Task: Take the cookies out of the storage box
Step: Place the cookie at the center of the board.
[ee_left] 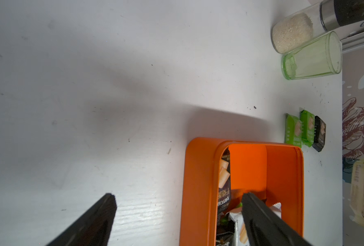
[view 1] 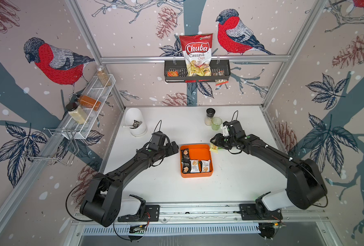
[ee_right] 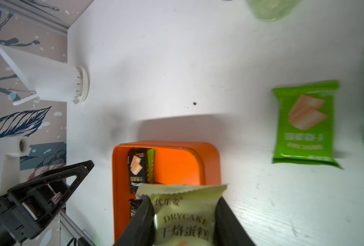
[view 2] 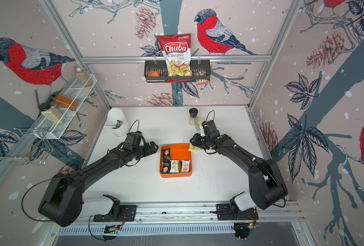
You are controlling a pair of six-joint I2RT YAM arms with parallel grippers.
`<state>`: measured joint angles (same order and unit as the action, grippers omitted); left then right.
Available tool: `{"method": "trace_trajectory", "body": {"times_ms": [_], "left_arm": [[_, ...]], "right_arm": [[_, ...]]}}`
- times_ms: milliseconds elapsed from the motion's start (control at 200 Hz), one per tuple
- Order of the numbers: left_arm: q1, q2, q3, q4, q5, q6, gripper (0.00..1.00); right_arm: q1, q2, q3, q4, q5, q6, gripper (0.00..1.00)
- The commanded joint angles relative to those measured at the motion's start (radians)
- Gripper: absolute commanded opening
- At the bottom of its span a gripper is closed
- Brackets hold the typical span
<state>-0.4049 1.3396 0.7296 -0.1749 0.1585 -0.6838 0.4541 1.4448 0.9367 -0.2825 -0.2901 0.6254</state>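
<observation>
The orange storage box (view 1: 198,152) (view 2: 180,152) sits mid-table and holds several cookies, black (view 1: 185,154) and white (view 1: 194,166). My right gripper (view 1: 213,144) (ee_right: 183,200) is shut on a pale yellow cookie packet (ee_right: 185,215) (view 2: 192,148), held just past the box's far right corner. My left gripper (view 1: 175,147) (ee_left: 177,197) is open at the box's left wall (ee_left: 198,181). Both fingers are over the table. Two green cookies (ee_left: 293,131) (ee_right: 304,123) and a black one (ee_left: 319,133) lie on the table beyond the box.
A salt shaker (view 1: 209,117) and a green glass (view 1: 216,123) stand at the back right. A white holder (view 1: 135,124) stands at the back left. A black wire basket (view 1: 172,70) with the Chuba bag (view 1: 197,53) hangs on the back wall. A white wire shelf (view 1: 91,102) hangs at the left.
</observation>
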Motion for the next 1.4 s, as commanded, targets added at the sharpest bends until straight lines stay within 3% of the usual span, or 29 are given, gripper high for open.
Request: {"method": "trace_trajectory", "body": {"times_ms": [0, 245, 765, 860, 1096, 1221, 1396], "left_arm": [[-0.026, 0.022, 0.021, 0.018, 0.001, -0.021, 0.96], [-0.064, 0.044, 0.033, 0.02, -0.008, -0.033, 0.96], [-0.068, 0.014, 0.018, -0.01, -0.029, -0.013, 0.96], [-0.068, 0.002, 0.01, -0.016, -0.036, -0.01, 0.96], [-0.068, -0.018, -0.001, -0.02, -0.046, -0.024, 0.96], [-0.067, -0.026, 0.004, -0.021, -0.051, -0.041, 0.96], [-0.067, -0.064, -0.013, -0.036, -0.06, -0.078, 0.96]], "right_arm": [[-0.061, -0.033, -0.053, -0.039, 0.024, -0.055, 0.41], [-0.101, -0.029, -0.153, -0.063, 0.13, -0.099, 0.41], [0.076, 0.17, -0.077, -0.101, 0.422, -0.116, 0.43], [0.081, 0.191, -0.066, -0.096, 0.432, -0.122, 0.46], [0.091, 0.175, -0.03, -0.139, 0.461, -0.126, 0.66], [0.105, 0.106, -0.007, -0.19, 0.465, -0.118, 0.67], [0.134, 0.009, 0.021, -0.225, 0.362, -0.1, 0.67]]}}
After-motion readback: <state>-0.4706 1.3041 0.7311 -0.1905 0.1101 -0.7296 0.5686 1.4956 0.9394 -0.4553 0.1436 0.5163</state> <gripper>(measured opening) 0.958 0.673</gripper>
